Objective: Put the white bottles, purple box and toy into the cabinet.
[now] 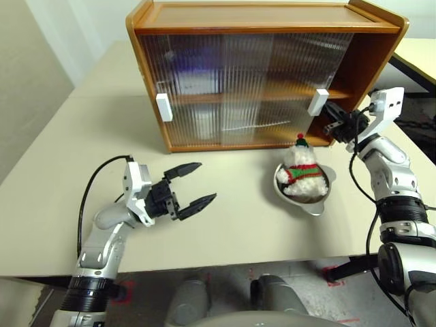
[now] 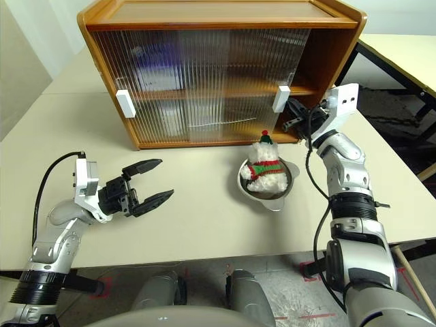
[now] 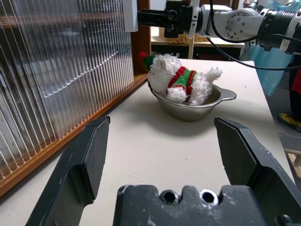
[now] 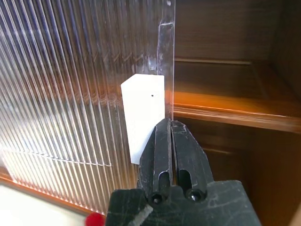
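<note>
The cabinet (image 1: 204, 41) stands at the far side of the table (image 1: 68, 157), its right door (image 1: 272, 88) slid partly left so the right end is uncovered. The right gripper (image 4: 170, 126), fingers pressed together, has its tips at the edge of that door just beside the white handle (image 4: 145, 117). The toy (image 1: 300, 172) lies in a metal bowl (image 1: 315, 204) near the cabinet's right front. The left gripper (image 1: 194, 184) hovers over the table to the left, fingers spread and holding nothing.
</note>
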Available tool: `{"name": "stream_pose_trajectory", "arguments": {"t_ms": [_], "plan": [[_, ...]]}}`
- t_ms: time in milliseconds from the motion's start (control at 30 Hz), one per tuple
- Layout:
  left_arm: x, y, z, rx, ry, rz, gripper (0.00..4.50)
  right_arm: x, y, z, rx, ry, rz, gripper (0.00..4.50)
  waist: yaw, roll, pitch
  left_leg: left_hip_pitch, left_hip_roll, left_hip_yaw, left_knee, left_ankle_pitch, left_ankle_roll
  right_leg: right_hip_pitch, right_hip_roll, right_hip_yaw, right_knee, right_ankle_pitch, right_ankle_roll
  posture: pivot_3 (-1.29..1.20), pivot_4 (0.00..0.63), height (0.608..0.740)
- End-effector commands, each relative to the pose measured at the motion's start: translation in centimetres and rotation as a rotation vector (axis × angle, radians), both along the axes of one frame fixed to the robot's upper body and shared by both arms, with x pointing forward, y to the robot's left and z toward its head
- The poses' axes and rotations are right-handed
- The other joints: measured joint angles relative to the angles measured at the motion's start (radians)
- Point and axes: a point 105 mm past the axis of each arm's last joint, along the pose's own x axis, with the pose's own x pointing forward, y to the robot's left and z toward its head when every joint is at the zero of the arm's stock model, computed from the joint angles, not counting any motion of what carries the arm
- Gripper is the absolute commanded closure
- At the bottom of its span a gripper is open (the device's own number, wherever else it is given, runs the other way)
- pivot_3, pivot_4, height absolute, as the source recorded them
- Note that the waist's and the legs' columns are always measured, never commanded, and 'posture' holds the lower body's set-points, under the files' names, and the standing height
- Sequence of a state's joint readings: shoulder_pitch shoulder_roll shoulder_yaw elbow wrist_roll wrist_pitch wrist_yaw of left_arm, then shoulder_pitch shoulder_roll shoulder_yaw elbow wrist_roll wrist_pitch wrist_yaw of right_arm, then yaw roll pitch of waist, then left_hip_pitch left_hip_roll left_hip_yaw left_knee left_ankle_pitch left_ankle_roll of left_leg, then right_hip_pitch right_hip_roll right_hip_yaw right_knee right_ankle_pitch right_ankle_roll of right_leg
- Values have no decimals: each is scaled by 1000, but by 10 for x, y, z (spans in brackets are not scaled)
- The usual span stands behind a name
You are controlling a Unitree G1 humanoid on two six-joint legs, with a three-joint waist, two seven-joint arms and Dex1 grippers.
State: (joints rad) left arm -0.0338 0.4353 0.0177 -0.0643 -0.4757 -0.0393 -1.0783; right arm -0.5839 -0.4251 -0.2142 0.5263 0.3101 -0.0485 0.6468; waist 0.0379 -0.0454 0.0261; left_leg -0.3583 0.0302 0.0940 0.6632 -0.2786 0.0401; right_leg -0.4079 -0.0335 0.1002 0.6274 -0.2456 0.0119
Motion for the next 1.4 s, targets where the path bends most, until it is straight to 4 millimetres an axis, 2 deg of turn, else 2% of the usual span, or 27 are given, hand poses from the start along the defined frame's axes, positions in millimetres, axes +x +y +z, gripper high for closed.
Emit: {"name": "stream_pose_trajectory", "arguments": {"t_ms": [33,400,533,833,1033,1100,1267,1400], "plan": [[0,-6,4,-26,-2,-11,0,2,21,9,-4,-17,73,4440,-1,0,0,0,0,0,0,0,0,0,0,0,0,0,0,179,0,740],[0,-9,7,-49,-8,-1,0,1,58,12,24,-4,195,4440,1,0,0,0,0,0,0,0,0,-1,0,0,1,0,0,184,0,740],[5,-6,20,-136,-29,34,0,-1,76,16,46,-8,240,4440,4,0,0,0,0,0,0,0,0,-1,0,-1,3,0,0,188,0,740],[4,-7,27,-195,-18,30,0,-5,110,21,84,-15,347,4440,4,0,0,0,0,0,0,0,0,-1,1,-2,3,0,0,199,0,740],[5,-5,36,-260,-28,45,0,-10,124,19,97,-12,405,4440,-17,0,0,0,0,0,0,0,-1,-2,1,-1,5,0,0,203,0,740],[4,-6,36,-254,-26,42,0,-11,124,17,96,-9,406,4440,-23,0,0,1,0,0,0,0,-1,-2,1,-1,7,0,-1,205,0,740],[4,-4,34,-240,-25,43,0,-11,85,13,61,13,325,4440,-17,0,0,2,0,-1,0,0,-1,-2,6,-1,8,-1,-1,206,0,740],[3,-3,31,-233,-21,45,0,-21,40,14,6,30,264,3442,1,0,0,1,-2,0,1,0,0,-1,3,-2,7,-2,0,198,0,740]]}}
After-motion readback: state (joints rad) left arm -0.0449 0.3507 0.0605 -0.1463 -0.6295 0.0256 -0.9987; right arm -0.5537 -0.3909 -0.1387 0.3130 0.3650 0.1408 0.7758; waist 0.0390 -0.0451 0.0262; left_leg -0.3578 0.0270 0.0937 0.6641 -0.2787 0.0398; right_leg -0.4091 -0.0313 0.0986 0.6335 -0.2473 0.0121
